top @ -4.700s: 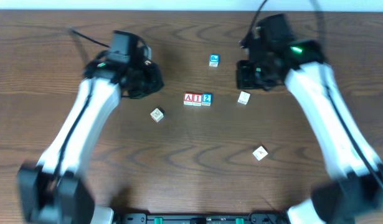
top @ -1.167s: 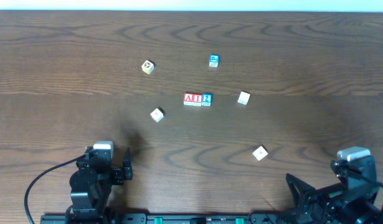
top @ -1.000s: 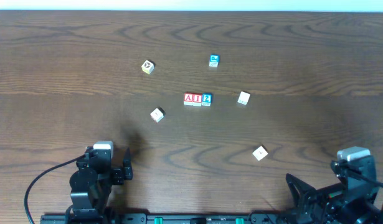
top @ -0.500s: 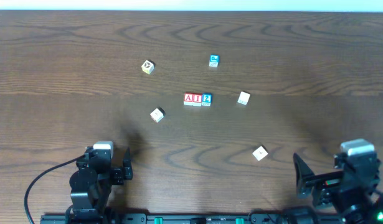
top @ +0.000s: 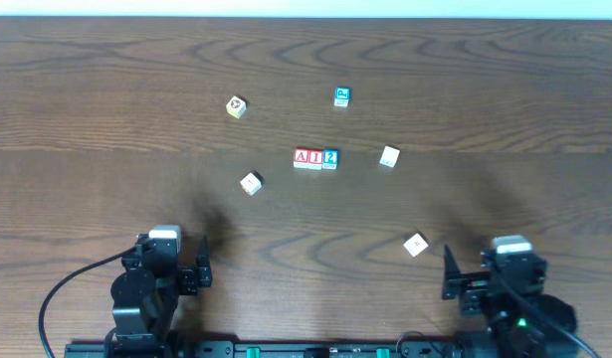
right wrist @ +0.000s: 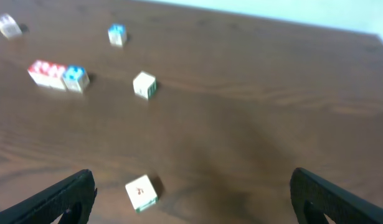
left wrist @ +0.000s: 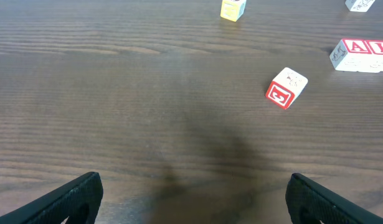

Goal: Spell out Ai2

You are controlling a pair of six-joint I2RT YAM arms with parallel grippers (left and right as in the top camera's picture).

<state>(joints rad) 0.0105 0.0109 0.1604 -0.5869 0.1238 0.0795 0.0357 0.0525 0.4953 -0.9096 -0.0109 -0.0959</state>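
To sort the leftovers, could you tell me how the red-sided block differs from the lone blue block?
The red-sided block shows a red face and a pale top; the lone blue block shows blue. In the overhead view the red-sided block lies lower left of the lettered row; the lone blue block lies above it. Both are small loose cubes touching no other block.

We found the left gripper (left wrist: pixel 191 200) spread wide above the dark brown wooden table (left wrist: pixel 116 93). A red-and-white wooden cube (left wrist: pixel 286 88) stood alone ahead. The row of red-lettered white blocks (left wrist: pixel 362 55) lay apart at the right edge.
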